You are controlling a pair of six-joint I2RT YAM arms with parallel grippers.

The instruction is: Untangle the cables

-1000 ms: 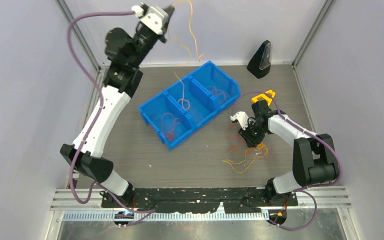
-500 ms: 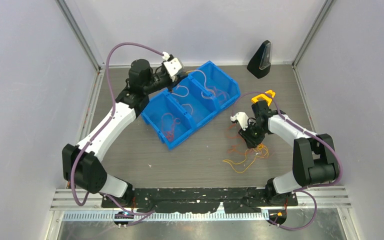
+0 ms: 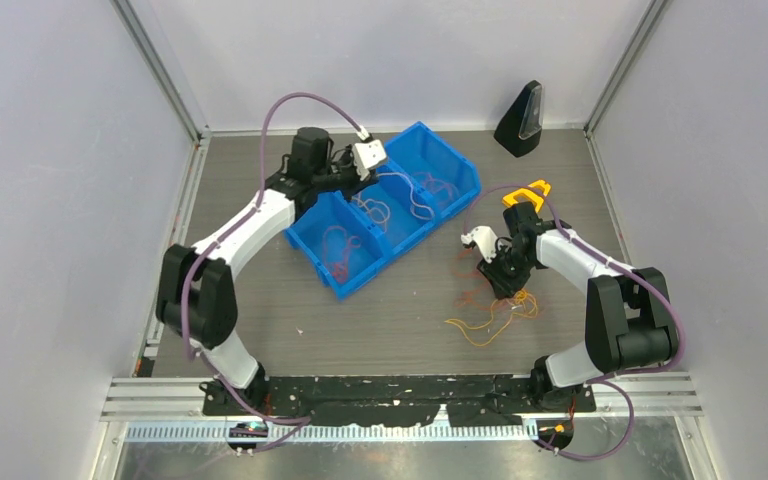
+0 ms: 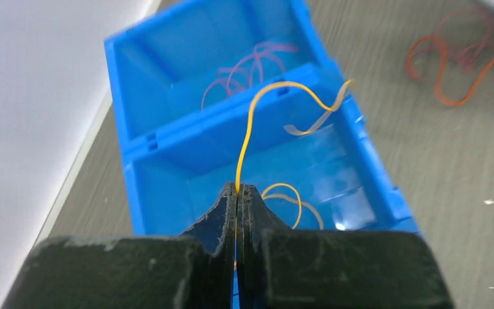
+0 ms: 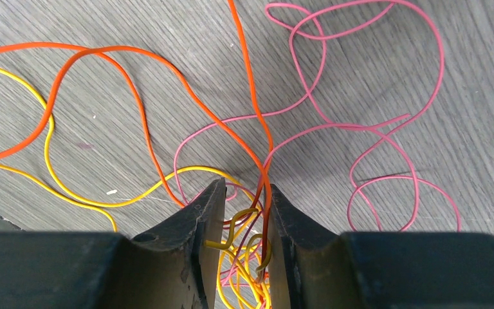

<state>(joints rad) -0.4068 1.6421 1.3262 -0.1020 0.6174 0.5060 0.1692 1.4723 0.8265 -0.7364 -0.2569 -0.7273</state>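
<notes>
The left gripper (image 4: 238,191) pinched a yellow cable (image 4: 249,122) over the bin's (image 4: 167,135) middle compartment, upper centre of the overhead view. The right gripper (image 5: 242,187), jaws apart, straddled the tangle (image 5: 251,248) at right centre. The cable's free end arched over a divider (image 4: 193,119), so releasing there could leave it straddling two compartments.

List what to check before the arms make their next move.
1. The left gripper is shut on the yellow cable: ok.
2. That cable hangs over the blue bin compartment holding yellow loops: ok.
3. Its free end is inside that compartment: cannot tell.
4. The right gripper is open, straddling the tangle on the table: ok.
5. The tangle is separated: not ok; orange, yellow and pink strands cross.
</notes>
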